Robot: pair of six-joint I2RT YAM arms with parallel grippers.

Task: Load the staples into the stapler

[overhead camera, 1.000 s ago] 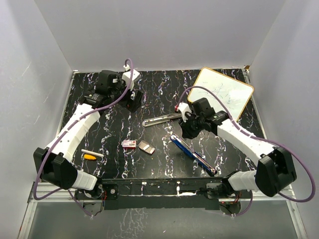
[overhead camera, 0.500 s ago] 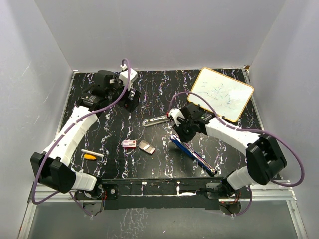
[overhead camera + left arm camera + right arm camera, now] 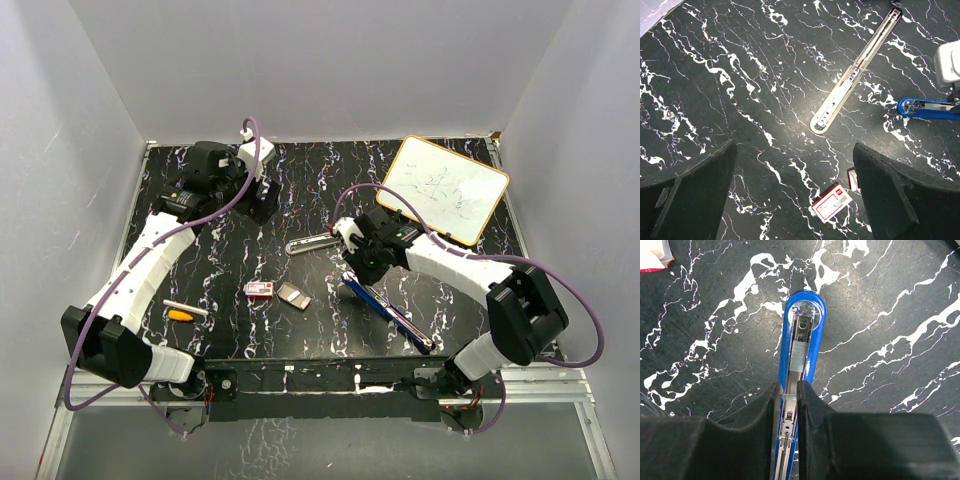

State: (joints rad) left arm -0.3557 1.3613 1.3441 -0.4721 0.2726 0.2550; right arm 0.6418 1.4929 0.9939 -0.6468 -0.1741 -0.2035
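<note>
Since a second ago the right arm has folded inward, carrying the right gripper toward 9 o'clock onto the far end of the blue stapler; the left arm has shifted only slightly. In the right wrist view the right gripper has its jaws drawn together on the metal channel inside the blue stapler. That stapler lies open on the black marbled table, running from 10 o'clock to 4 o'clock. A second, grey-beige open stapler rests apart from it, at 11 o'clock of the gripper. The red-pink staple box lies flat at 9 o'clock of the blue stapler's far end. Its tan-grey inner tray sits just beside it at 3 o'clock. The left gripper hangs at the table's 11 o'clock, jaws spread wide and holding nothing. A white stick and a separate orange object lie at 9 o'clock of the box, and a whiteboard lies at the table's 2 o'clock.
</note>
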